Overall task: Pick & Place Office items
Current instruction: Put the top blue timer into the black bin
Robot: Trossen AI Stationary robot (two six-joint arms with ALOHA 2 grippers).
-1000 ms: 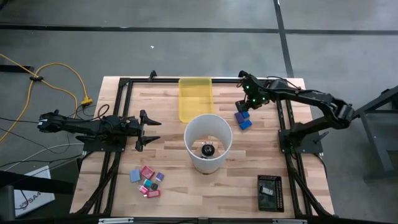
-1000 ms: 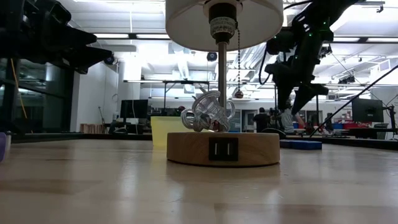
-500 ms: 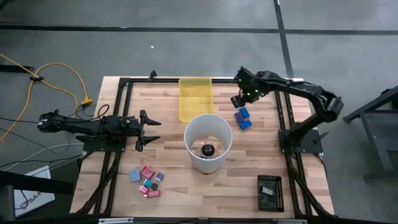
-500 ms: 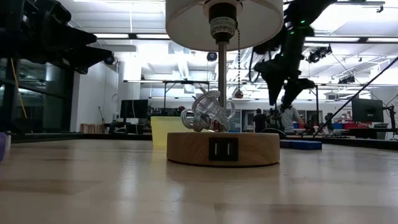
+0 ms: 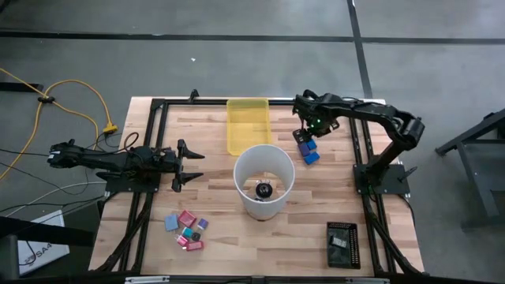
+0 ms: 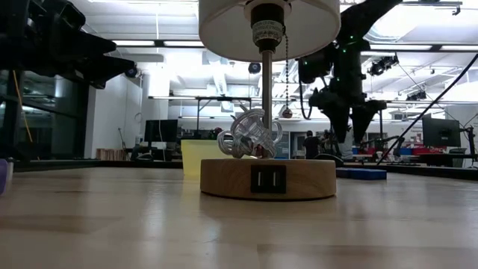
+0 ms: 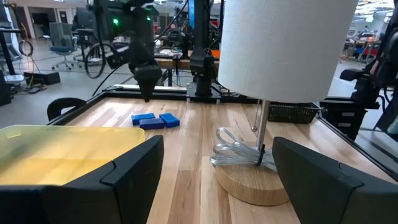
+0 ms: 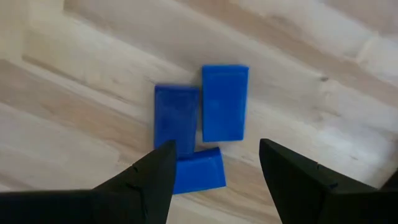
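Across the wooden bench [image 5: 213, 205] my two arms reach in from opposite sides. Near the middle stands a lamp with a white shade [image 5: 263, 180], on a round wooden base [image 6: 267, 178]. Just beyond it, toward the far edge, lies the yellow tray [image 5: 248, 124].

My right hand [image 5: 304, 128] hangs above the bench on the far right, to the right of the tray. Its fingers [image 8: 298, 180] stand apart with nothing between them. Directly below it lie the blue blocks [image 8: 202, 129], flat on the wood and clear of my fingertips. From the wrist I count three: two long ones side by side, and a shorter one touching the end of one of them. From above they read as a small blue cluster [image 5: 308, 150] just to the near side of the hand, between the lamp and the right rail. In the low view the hand [image 6: 349, 123] is plainly raised off the surface, with the blue pieces [image 6: 361, 173] lying low behind the lamp base.

My left hand [image 5: 188, 164] waits at the left side of the bench, jaws spread wide and empty, pointing toward the lamp.

Near the front left sits a small heap of office items [image 5: 188, 229]: pink, red, purple and light blue pieces, well apart from both hands.
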